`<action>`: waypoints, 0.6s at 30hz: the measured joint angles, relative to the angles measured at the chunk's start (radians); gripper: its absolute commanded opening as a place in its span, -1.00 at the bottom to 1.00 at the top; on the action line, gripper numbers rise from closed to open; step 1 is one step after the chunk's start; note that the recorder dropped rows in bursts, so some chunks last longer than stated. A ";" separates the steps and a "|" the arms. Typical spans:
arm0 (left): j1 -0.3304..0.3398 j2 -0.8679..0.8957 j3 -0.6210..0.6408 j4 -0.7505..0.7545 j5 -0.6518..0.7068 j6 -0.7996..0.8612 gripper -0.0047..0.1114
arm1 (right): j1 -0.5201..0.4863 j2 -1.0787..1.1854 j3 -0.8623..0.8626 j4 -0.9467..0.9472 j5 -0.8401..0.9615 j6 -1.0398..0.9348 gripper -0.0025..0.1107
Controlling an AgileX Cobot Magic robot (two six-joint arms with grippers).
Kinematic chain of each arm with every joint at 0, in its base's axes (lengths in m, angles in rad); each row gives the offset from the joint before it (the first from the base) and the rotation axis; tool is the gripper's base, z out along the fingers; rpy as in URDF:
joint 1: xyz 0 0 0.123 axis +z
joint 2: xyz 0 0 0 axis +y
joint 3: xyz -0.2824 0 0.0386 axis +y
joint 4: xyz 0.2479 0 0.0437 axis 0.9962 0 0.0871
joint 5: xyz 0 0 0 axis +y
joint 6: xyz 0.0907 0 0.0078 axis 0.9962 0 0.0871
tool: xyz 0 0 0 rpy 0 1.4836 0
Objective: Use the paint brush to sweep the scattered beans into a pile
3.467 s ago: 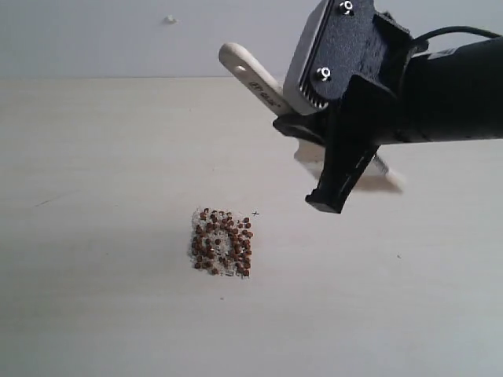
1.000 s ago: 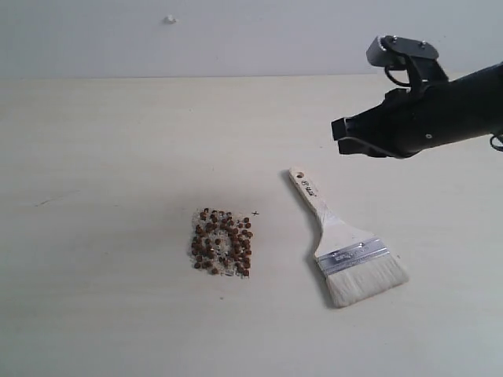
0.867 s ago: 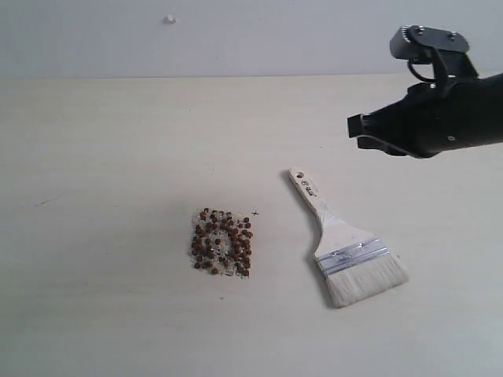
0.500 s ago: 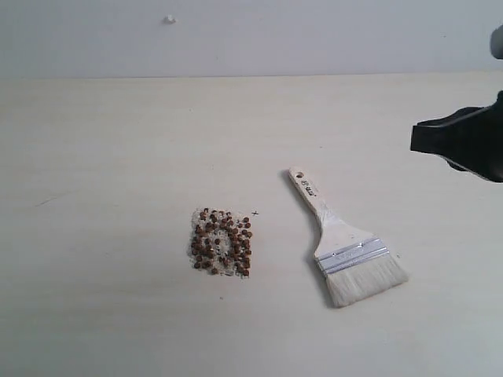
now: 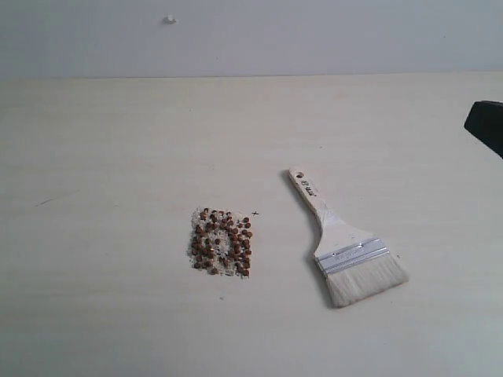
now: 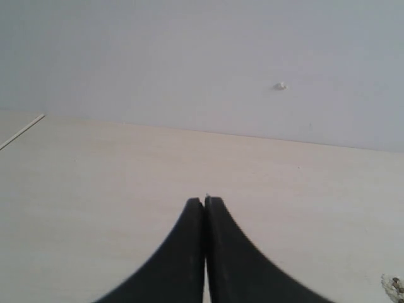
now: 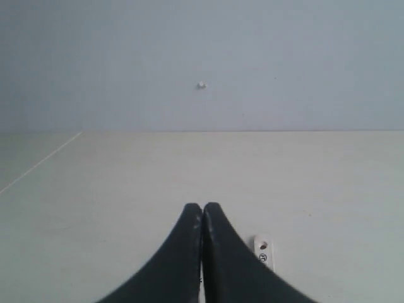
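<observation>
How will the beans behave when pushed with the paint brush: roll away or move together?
The beans look small and round, so they probably roll easily on the smooth tabletop. They lie loose in a flat patch, so a push likely spreads some sideways. The wide bristles of the paint brush look soft, so a few beans may slip past.

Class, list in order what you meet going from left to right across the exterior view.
white bump on the wall → beans → paint brush → right gripper, only its dark tip showing at the edge
</observation>
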 measured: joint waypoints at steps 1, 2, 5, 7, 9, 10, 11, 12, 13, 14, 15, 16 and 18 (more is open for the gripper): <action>0.000 0.000 0.000 0.000 0.000 0.000 -0.92 | 0.000 -0.011 0.000 0.000 -0.015 0.000 -0.96; 0.000 0.000 0.000 0.000 0.000 0.000 -0.92 | 0.000 -0.015 0.000 -0.002 -0.025 0.000 -0.96; 0.000 0.000 0.000 0.000 0.000 0.000 -0.92 | 0.000 -0.017 0.000 -0.009 -0.041 -0.005 -0.96; 0.000 0.000 0.000 0.000 0.000 0.000 -0.92 | -0.029 -0.051 0.002 -0.037 -0.041 -0.012 -0.96; 0.000 0.000 0.000 0.000 0.000 0.000 -0.92 | -0.082 -0.149 0.014 -0.052 -0.041 -0.017 -0.96; 0.000 0.000 0.000 0.000 0.000 0.000 -0.92 | -0.114 -0.208 0.025 -0.064 -0.045 -0.019 -0.96; 0.000 0.000 0.000 0.000 0.000 0.000 -0.92 | -0.136 -0.254 0.035 -0.077 -0.047 -0.019 -0.96; 0.000 0.000 0.000 0.000 0.000 0.000 -0.92 | -0.156 -0.291 0.045 -0.088 -0.049 -0.019 -0.96; 0.000 0.000 0.000 0.000 0.000 0.000 -0.92 | -0.173 -0.336 0.056 -0.103 -0.049 -0.019 -0.96; 0.000 0.000 0.000 0.000 0.000 0.000 -0.92 | -0.188 -0.378 0.067 -0.118 -0.052 -0.020 -0.96; 0.000 0.000 0.000 0.000 0.000 0.000 -0.92 | -0.197 -0.410 0.075 -0.133 -0.056 -0.020 -0.96; 0.000 0.000 0.000 0.000 0.000 0.000 -0.92 | -0.205 -0.444 0.084 -0.149 -0.060 -0.020 -0.96; 0.000 0.000 0.000 0.000 0.000 0.000 -0.92 | -0.210 -0.497 0.098 -0.186 -0.070 -0.020 -0.96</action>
